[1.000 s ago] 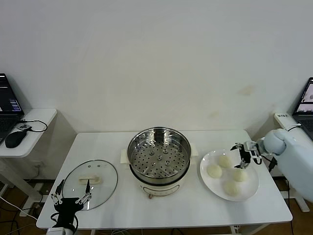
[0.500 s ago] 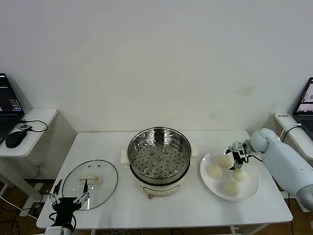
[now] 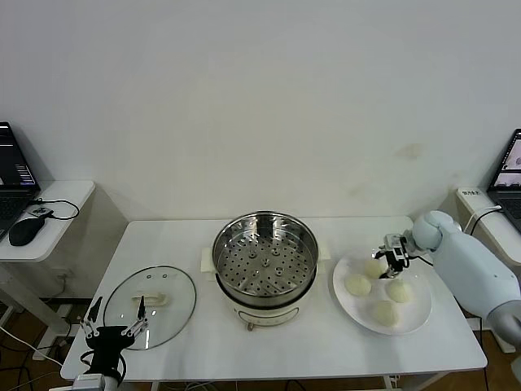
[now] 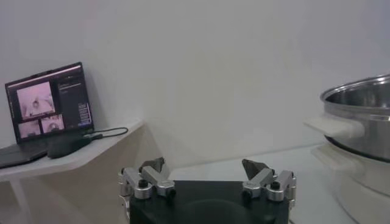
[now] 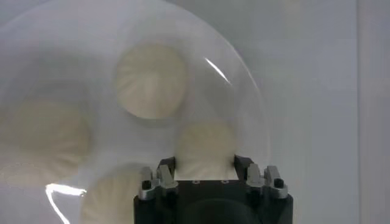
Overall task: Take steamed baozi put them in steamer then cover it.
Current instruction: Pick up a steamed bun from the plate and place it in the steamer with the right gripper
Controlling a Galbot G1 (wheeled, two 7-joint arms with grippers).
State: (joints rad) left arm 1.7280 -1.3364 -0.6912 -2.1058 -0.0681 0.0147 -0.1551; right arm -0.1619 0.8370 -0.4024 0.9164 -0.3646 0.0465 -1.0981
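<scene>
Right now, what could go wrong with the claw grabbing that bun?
The right claw is closing around one soft baozi, so it might squash it or let it slip. Three other buns sit close by on the same plate, so one, like its neighbour, could get bumped. The bun must also clear the steamer rim on the way in.

The right hand [image 3: 389,257] has closed around a baozi [image 5: 205,143].
</scene>
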